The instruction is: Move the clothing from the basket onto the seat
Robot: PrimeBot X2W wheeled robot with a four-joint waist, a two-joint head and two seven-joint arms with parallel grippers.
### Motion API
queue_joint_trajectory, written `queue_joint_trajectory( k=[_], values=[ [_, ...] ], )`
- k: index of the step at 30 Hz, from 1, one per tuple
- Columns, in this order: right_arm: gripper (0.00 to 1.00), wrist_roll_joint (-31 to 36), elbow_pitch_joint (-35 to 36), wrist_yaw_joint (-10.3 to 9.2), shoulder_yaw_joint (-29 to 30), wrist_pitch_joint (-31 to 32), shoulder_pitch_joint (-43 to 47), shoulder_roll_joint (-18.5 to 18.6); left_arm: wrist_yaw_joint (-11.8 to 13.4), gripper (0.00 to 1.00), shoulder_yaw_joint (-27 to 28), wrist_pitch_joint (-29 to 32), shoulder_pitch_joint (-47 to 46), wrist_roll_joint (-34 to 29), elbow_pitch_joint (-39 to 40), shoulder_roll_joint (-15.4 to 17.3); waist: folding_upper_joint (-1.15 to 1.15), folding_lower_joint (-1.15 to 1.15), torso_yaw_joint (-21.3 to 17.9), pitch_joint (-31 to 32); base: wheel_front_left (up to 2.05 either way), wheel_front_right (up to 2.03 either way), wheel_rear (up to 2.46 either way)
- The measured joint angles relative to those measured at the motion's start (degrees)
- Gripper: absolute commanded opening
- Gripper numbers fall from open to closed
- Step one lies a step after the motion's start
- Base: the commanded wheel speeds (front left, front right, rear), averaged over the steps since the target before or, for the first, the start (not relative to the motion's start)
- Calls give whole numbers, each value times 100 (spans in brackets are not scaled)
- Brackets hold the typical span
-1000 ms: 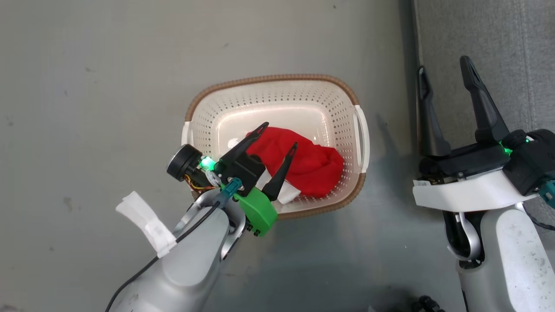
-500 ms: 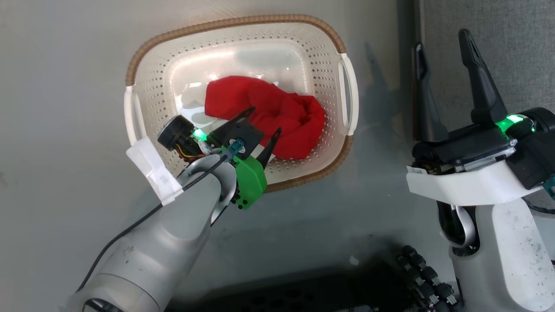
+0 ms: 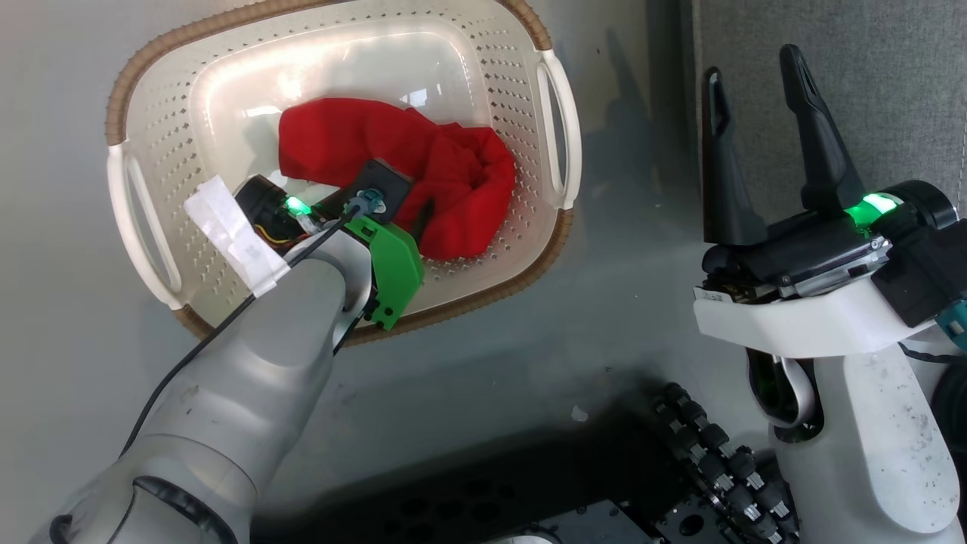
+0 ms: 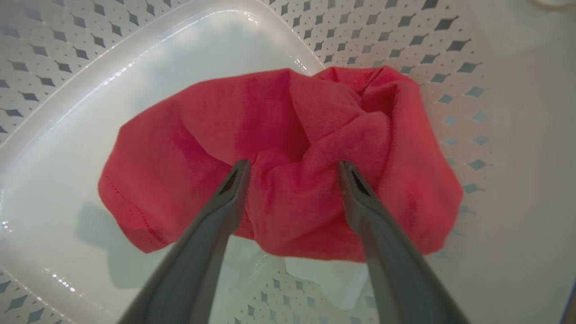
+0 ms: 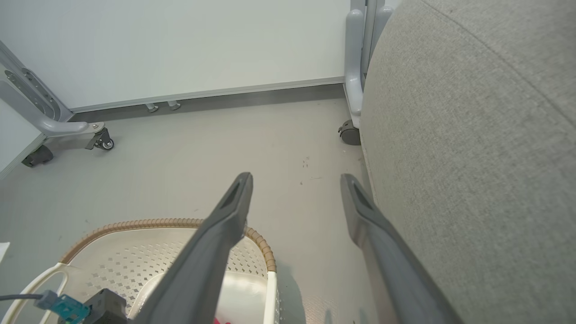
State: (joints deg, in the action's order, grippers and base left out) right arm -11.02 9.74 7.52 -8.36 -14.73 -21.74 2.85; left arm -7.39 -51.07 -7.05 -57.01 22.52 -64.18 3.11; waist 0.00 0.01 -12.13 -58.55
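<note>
progress: early. Visible part of the seat (image 3: 869, 75) carried no clothes; clothing (image 4: 288, 135) was all in the basket (image 3: 495, 68), so grab, carry and drop were all left to do.
clothing loc: bunched on the basket bottom, nearer the wall on the robot's right. Basket sat on the floor (image 3: 529, 355), seat near it on the right w/ a strip of floor between.
left gripper (image 4: 293, 164): down inside basket, jaws apart, straddling a raised fold of red cloth, nothing clamped (tips looked to be at the fabric, couldn't confirm contact).
right gripper (image 3: 752, 60): jaws apart, empty, held up over the floor/seat edge.
clothing mat'l: soft red cloth, crumpled w/ deep folds, stitched hem on one edge; a white bit poked out underneath.
basket mat'l: glossy cream plastic, diamond perforations in the walls, smooth solid bottom, brown woven-look rim, 2 loop handles, rounded-rect shape.
seat mat'l: coarse grey upholstery, rounded corner.
next (guess): close on the fold, lift clear of the rim.
</note>
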Motion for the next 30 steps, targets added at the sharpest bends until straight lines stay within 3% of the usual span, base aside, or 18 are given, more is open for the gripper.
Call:
queue_joint_trajectory(
  k=[13, 14, 16, 23, 30],
  values=[
    [100, -110, 9, 0, -108, -26, -87, -1, 0, 100, -337, 1094, -175, 868, -341, 137, 0, 0, -234, -181, 0, 0, 0],
    [100, -112, 23, 0, -112, -26, -88, -1, 0, 59, -348, 1152, -183, 920, -363, 143, 0, 0, -238, -183, 0, 0, 0],
    [100, -114, 51, 0, -119, -26, -90, -1, 0, 0, -369, 1163, -199, 971, -404, 165, 0, 0, -248, -190, 0, 0, 0],
    [100, -132, 114, 0, -121, -26, -92, -1, 42, 0, -437, 857, -311, 962, -601, 203, 0, 0, -289, -190, 0, 0, 0],
    [100, -121, 76, 0, -78, -26, -92, -1, 116, 0, -457, 144, -318, 929, -659, 211, 0, 0, -243, -22, 0, 0, 0]
  ],
)
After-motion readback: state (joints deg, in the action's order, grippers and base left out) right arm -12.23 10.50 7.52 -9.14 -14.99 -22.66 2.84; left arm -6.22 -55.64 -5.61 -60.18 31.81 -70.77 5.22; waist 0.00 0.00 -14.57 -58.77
